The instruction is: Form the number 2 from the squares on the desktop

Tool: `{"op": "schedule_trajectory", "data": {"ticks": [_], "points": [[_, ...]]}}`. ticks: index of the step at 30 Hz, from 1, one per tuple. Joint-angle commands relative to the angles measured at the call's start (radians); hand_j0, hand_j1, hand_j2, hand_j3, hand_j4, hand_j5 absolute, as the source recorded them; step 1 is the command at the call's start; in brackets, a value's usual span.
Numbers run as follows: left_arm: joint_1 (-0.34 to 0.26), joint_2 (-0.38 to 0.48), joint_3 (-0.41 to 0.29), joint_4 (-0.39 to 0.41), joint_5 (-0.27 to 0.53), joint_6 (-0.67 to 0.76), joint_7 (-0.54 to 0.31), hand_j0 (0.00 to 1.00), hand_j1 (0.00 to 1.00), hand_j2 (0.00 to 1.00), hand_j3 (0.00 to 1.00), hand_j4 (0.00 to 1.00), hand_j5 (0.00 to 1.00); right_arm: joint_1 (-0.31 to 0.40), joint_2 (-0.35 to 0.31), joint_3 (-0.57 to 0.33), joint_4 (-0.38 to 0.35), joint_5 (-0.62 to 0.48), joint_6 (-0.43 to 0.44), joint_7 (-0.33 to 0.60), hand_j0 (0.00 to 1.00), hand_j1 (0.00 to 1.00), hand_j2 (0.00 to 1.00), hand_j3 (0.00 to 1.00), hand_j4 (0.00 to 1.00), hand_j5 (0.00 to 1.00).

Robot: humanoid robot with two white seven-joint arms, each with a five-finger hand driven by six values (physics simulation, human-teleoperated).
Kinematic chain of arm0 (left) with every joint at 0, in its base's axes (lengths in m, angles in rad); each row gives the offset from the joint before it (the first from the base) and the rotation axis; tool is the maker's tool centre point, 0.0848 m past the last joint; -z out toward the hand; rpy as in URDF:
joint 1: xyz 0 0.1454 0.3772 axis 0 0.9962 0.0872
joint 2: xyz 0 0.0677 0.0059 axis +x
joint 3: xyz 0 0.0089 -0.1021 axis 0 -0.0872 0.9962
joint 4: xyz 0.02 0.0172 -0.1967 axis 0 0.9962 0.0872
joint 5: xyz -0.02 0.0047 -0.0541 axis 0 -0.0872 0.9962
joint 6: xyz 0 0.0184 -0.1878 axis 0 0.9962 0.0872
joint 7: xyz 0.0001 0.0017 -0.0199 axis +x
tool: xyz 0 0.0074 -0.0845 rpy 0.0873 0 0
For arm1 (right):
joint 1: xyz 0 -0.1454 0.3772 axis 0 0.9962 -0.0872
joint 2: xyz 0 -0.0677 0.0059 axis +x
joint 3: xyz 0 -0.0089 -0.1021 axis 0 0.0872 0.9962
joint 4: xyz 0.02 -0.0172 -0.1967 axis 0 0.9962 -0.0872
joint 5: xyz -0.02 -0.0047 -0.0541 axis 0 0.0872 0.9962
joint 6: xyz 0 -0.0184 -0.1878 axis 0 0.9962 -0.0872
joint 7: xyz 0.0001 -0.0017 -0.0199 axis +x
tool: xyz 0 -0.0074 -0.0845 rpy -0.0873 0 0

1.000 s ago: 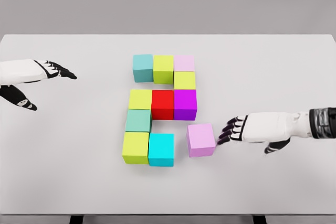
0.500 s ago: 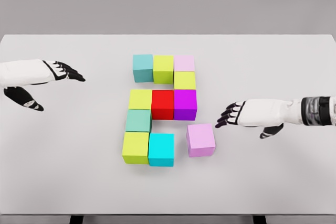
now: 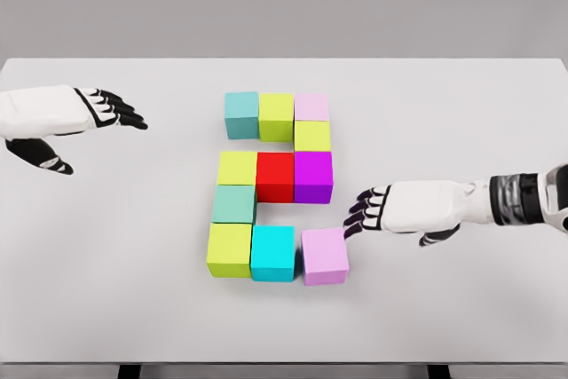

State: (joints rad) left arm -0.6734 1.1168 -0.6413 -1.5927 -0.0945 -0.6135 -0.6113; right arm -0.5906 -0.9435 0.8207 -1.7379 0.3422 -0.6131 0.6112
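Red cube at the middle of the block figure on the white tabletop, taken as landmark.

Touching its left face: yellow-green cube. Touching its right face: magenta-purple cube.

Behind the magenta-purple one, up and right of the red cube: second yellow-green cube, then pale pink cube at the far right corner. Directly behind the red cube: third yellow-green cube, with teal cube beside it at the far left.

In front and left of the red cube: sea-green cube, below it a fourth yellow-green cube. Straight in front of the red cube, past a bare gap: bright cyan cube. In front and right: lilac cube, just beside the cyan one, slightly skewed and a little nearer the table's front edge.

Right hand to the right of the red cube, low over the table, fingers extended and loosely spread, dark fingertips close to the lilac cube's upper right corner, gripping nothing.

Left hand far left of the red cube, fingers stretched flat, thumb dropped away, holding nothing.
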Motion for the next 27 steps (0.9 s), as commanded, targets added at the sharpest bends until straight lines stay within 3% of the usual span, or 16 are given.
{"op": "schedule_trajectory", "data": {"ticks": [1,5,7,9,13,20,27], "points": [[0.002,0.002,0.005,0.0,0.002,0.003,0.0,1.0,1.0,1.0,1.0,1.0,1.0,0.0,-0.009,-0.003,0.017,-0.012,0.002,0.0,1.0,1.0,1.0,1.0,1.0,1.0],[0.0,0.003,0.014,0.003,0.002,0.003,0.0,1.0,1.0,1.0,1.0,1.0,1.0,-0.044,-0.051,-0.005,0.112,-0.126,0.002,0.0,1.0,1.0,1.0,1.0,1.0,1.0],[0.002,0.003,0.015,0.005,0.002,0.003,0.0,1.0,1.0,1.0,1.0,1.0,1.0,-0.048,-0.073,-0.002,0.112,-0.124,0.002,0.0,1.0,1.0,1.0,1.0,1.0,1.0],[0.006,0.003,0.015,0.005,0.002,0.003,0.0,1.0,1.0,1.0,1.0,1.0,1.0,-0.043,-0.089,0.017,0.098,-0.121,0.002,0.0,1.0,1.0,1.0,1.0,1.0,1.0],[0.006,0.008,0.023,0.007,0.002,0.003,0.0,1.0,1.0,1.0,1.0,1.0,1.0,-0.031,-0.155,0.104,-0.022,-0.109,0.002,0.0,1.0,1.0,1.0,1.0,1.0,1.0],[0.006,0.014,0.026,0.007,0.002,0.003,0.0,1.0,1.0,1.0,1.0,1.0,1.0,-0.034,-0.152,0.156,-0.022,-0.109,0.002,0.0,1.0,1.0,1.0,1.0,1.0,1.0],[0.009,0.014,0.026,0.007,0.002,0.003,0.0,1.0,1.0,1.0,1.0,1.0,1.0,-0.034,-0.107,0.158,-0.022,-0.109,0.002,0.0,1.0,1.0,1.0,1.0,1.0,1.0]]}}
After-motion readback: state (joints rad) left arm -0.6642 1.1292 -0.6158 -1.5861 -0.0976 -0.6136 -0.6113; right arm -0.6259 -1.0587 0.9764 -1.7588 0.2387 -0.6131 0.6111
